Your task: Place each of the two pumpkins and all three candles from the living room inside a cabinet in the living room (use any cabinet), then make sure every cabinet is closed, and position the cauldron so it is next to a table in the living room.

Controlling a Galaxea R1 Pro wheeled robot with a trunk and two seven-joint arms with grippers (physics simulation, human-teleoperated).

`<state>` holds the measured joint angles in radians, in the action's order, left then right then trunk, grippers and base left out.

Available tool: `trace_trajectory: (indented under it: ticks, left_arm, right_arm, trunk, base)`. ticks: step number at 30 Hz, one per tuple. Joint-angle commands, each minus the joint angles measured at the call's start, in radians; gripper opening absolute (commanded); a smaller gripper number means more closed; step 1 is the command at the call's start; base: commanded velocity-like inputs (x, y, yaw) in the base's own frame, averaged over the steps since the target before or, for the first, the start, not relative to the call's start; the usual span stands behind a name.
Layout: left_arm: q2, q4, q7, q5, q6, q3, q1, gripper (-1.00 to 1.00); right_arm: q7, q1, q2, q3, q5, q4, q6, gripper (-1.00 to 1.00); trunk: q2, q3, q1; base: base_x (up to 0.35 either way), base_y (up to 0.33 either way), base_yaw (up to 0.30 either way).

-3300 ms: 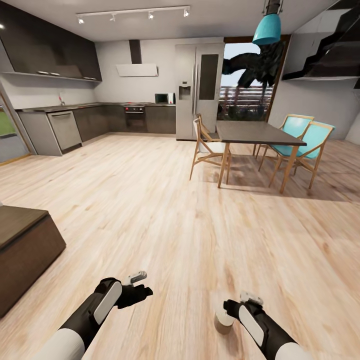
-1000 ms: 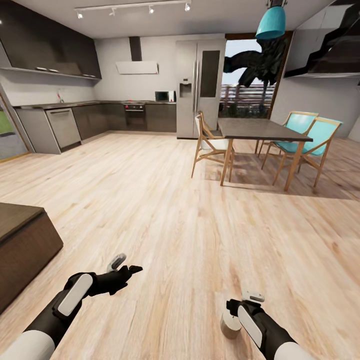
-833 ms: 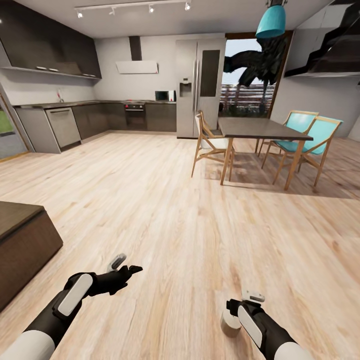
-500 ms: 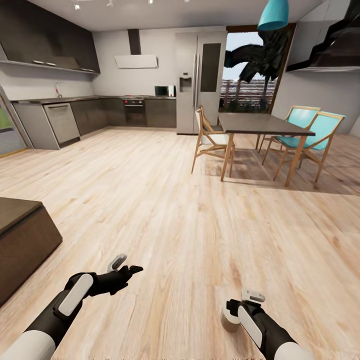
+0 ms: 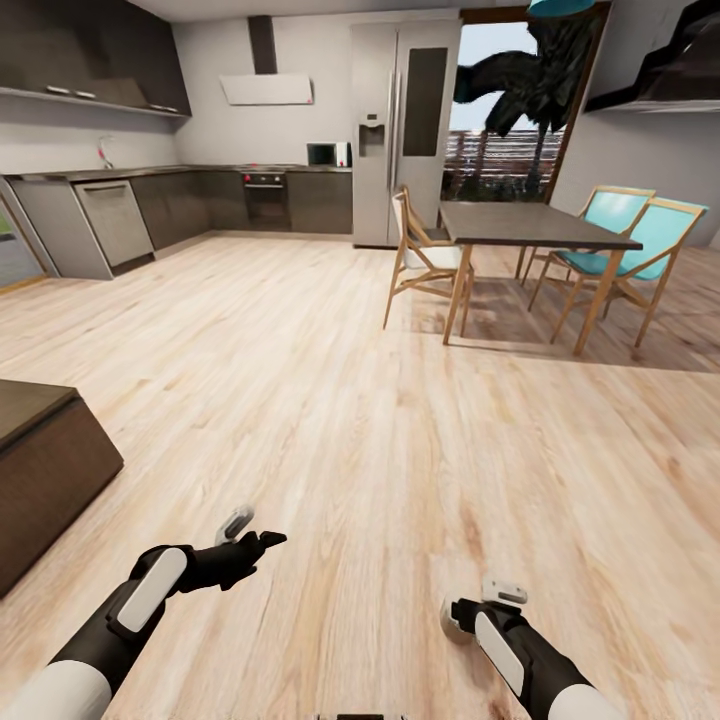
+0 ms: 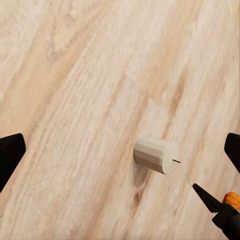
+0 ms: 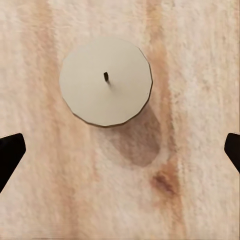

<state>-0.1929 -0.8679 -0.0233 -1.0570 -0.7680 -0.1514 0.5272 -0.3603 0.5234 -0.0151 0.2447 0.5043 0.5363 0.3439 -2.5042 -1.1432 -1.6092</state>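
Observation:
A pale beige candle (image 7: 106,80) with a dark wick stands upright on the wood floor, straight below my right gripper (image 7: 120,155), whose black fingertips (image 7: 10,152) are spread wide and touch nothing. In the head view the candle (image 5: 449,622) peeks out beside the right gripper (image 5: 465,612). My left gripper (image 5: 255,533) hangs open over bare floor; its wrist view catches the same candle (image 6: 156,155) some way ahead. The dark-brown cabinet (image 5: 45,465) sits at the left edge. A pumpkin shows partly at the right edge of the left wrist view; the cauldron is out of view.
A dark dining table (image 5: 535,225) with wooden chairs (image 5: 425,265) and teal chairs (image 5: 625,235) stands ahead right. Grey kitchen cupboards (image 5: 110,215) and a fridge (image 5: 400,130) line the far wall. Wide wood floor (image 5: 330,400) lies between.
The head view has shifted, so the room sits higher in the picture. Earlier, my left arm swung outward to the left. The right gripper stays over the candle.

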Motion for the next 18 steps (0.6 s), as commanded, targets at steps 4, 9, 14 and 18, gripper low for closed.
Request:
trace_trajectory:
  ticks: [4,9,14,18]
  left_arm:
    - [-0.003,0.000,-0.027,0.001,-0.002,-0.002,0.001,1.00]
    - [-0.005,0.000,-0.095,0.006,-0.002,-0.002,0.001,1.00]
    - [-0.005,0.000,-0.105,0.008,-0.002,-0.002,0.001,1.00]
    - [-0.005,0.000,-0.105,0.008,-0.002,-0.002,0.001,1.00]
  right_arm:
    - [0.076,0.001,-0.002,0.008,0.008,0.000,0.007,1.00]
    - [0.120,0.001,-0.002,0.008,0.008,-0.002,0.009,1.00]
    - [0.123,0.001,-0.002,0.008,0.008,-0.004,0.009,1.00]
    - [0.121,0.001,-0.002,0.008,0.008,-0.007,0.009,1.00]
  trunk:
    - [-0.001,-0.016,-0.002]
    - [-0.003,-0.036,-0.004]
    - [-0.004,-0.055,-0.006]
    - [-0.005,-0.071,-0.008]
  base:
    - [0.000,0.000,0.000]
    - [0.000,0.000,0.000]
    - [0.000,0.000,0.000]
    - [0.000,0.000,0.000]
